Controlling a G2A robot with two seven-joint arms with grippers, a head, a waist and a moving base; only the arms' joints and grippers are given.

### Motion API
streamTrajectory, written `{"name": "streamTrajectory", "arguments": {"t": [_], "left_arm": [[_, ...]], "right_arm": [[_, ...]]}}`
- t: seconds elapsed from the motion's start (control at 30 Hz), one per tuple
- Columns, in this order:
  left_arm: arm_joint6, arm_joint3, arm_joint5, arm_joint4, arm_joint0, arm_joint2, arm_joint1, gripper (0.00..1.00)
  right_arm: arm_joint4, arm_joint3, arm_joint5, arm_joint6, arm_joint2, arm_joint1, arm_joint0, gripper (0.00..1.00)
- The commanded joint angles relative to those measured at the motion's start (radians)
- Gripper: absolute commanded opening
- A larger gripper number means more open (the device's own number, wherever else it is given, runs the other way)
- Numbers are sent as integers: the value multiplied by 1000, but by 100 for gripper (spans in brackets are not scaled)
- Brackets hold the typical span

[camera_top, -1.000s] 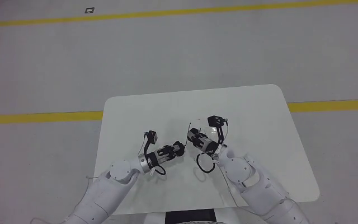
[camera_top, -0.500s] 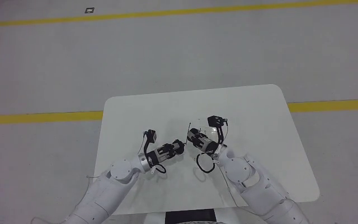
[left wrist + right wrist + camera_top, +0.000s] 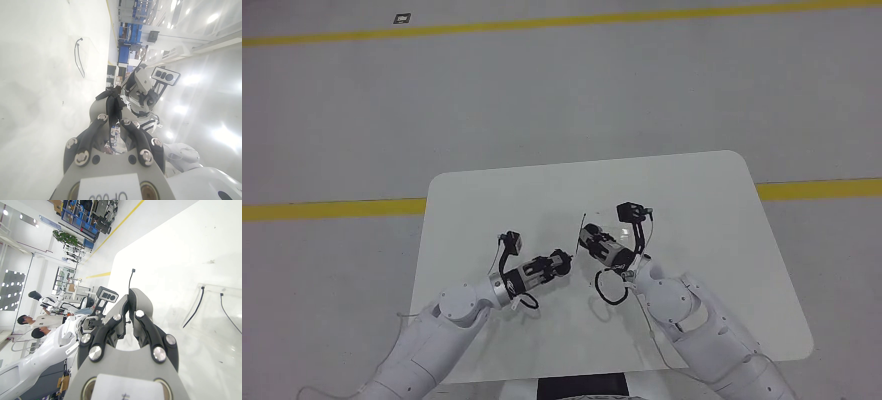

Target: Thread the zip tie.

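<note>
A thin black zip tie is pinched in my right gripper, which is shut, and its square head sticks out past the fingertips. In the top view that gripper hovers over the middle of the white table, the zip tie pointing away from me. My left gripper sits just beside it, tip to tip. In its own view the left gripper is shut, with a thin dark strand running back between its fingers.
A clear flat tray lies on the table close to the grippers, with two spare zip ties on it. Both of these spare ties show in the left wrist view. The table's edges are far off.
My left gripper has hardly moved. The right gripper has shifted slightly away from me, still holding the zip tie.
</note>
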State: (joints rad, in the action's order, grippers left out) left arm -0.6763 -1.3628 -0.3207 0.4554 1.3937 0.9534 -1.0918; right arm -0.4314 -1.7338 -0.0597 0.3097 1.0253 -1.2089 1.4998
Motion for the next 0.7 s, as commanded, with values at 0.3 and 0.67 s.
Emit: {"name": "streamTrajectory", "arguments": {"t": [0.3,0.67], "left_arm": [[6,5,-12,-64,-13,-1,3,0],[165,-83,-19,-134,62,97,-16,0]], "right_arm": [[-31,-3,1,-23,3,0,0,0],[-152,-26,-11,-180,-35,-11,27,0]]}}
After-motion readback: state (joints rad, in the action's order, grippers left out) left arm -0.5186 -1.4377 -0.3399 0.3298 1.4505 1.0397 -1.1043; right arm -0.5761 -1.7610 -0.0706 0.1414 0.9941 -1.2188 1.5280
